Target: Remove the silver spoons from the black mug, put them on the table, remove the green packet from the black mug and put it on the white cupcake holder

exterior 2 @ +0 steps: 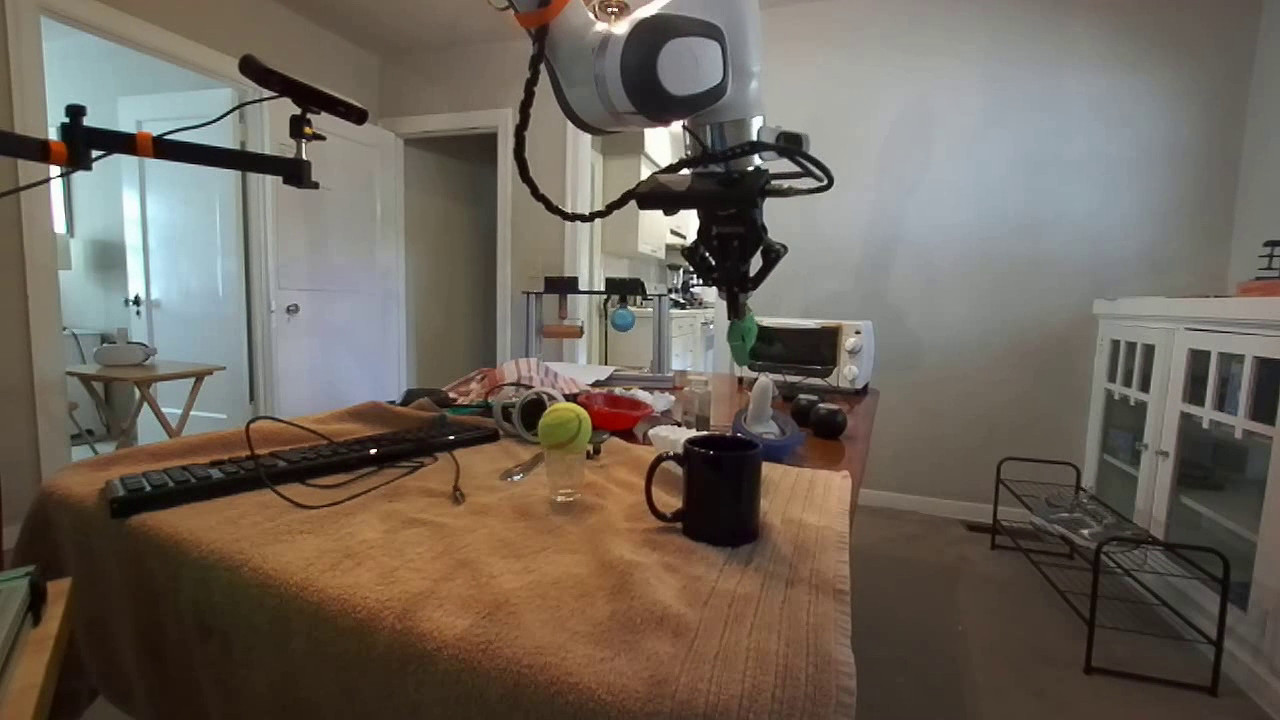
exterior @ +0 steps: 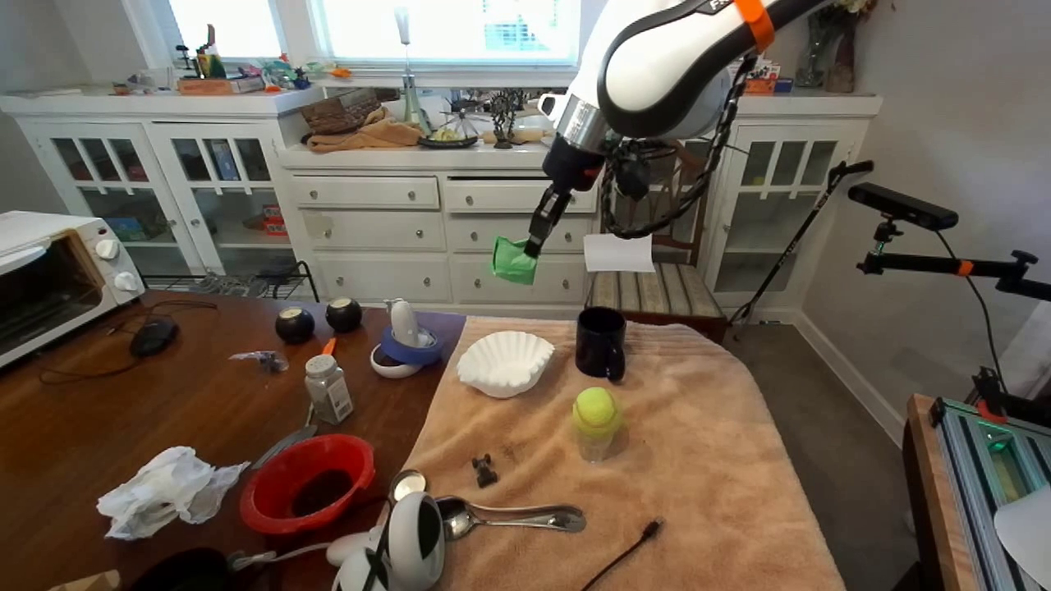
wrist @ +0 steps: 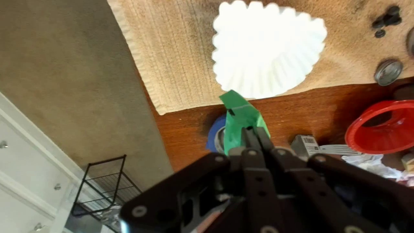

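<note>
Gripper (exterior: 534,245) pinches green packet (exterior: 511,261); in an exterior view, black mug (exterior: 600,340) stands three o'clock from white cupcake holder (exterior: 505,363); silver spoons (exterior: 548,517), six.

Green packet (exterior: 511,261): creased, aloft. Black mug (exterior: 601,341): upright. White cupcake holder (exterior: 504,364): fluted, near mug. Silver spoons (exterior: 542,517): on towel (exterior: 706,460).

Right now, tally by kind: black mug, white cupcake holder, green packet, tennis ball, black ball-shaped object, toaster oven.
Black mug: 1
White cupcake holder: 1
Green packet: 1
Tennis ball: 1
Black ball-shaped objects: 2
Toaster oven: 1
Total: 7
</note>
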Robot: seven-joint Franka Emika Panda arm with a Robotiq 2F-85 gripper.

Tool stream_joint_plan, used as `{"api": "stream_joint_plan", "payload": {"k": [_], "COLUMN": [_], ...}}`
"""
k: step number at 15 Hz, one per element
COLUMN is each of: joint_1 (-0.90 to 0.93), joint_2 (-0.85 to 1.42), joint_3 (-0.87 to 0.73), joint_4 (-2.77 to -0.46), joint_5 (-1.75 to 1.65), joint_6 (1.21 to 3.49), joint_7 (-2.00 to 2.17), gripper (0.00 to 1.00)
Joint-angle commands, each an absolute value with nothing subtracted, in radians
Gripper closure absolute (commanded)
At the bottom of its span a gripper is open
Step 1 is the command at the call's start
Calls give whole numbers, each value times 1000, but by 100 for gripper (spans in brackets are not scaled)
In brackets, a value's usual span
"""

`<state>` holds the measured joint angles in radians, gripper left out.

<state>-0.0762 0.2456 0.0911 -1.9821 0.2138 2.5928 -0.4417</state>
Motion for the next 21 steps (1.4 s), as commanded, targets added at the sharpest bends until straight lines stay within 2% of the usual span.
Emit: {"api": "stream_joint_plan", "payload": {"k": [1, 9, 21], "joint_1": [-110, -106, -75], "joint_2": [350, 488, 684], "joint_3": [155, 146, 133], "joint_4": [-1854, -1698, -1505], "joint_5": [307, 275, 172], "joint_6": [2486, 2210, 2169], "joint_7": [-597, -591, -518], "gripper": [99, 99, 99]}}
